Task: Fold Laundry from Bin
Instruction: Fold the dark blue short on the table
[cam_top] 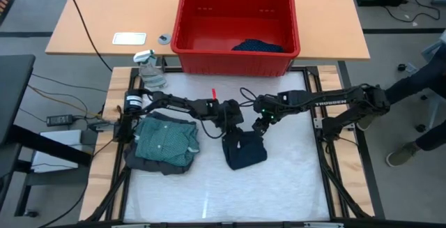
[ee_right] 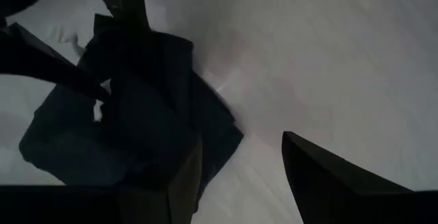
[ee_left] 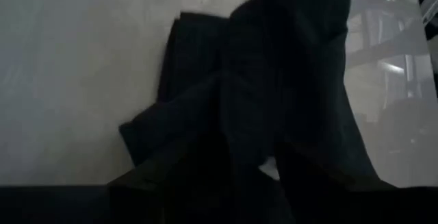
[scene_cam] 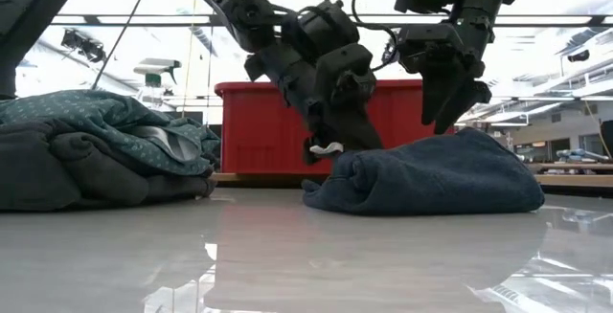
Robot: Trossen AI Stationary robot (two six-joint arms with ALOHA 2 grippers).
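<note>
step: we judge the navy garment (cam_top: 244,151) is mid-fold at the worktop's (cam_top: 279,186) centre; flatten it before stacking.
left gripper (scene_cam: 330,145): fingers spread, low on the garment's left end, pinching nothing we can see.
right gripper (scene_cam: 450,112): fingers spread, just above the garment, holding nothing.
folded pile (cam_top: 164,142): teal dotted shirt over dark grey, by the left edge.
bin (cam_top: 237,54): beyond the far edge, one dark piece inside.
writing: "TROSSEN" on the right arm (cam_top: 329,102); partial letters on the other arm, unreadable.

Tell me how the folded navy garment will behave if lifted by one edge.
The navy garment would likely go floppy and unfold: it is soft cloth, loosely rolled, with rounded folds. It probably won't slide far if pushed; it sags flat onto the table.
</note>
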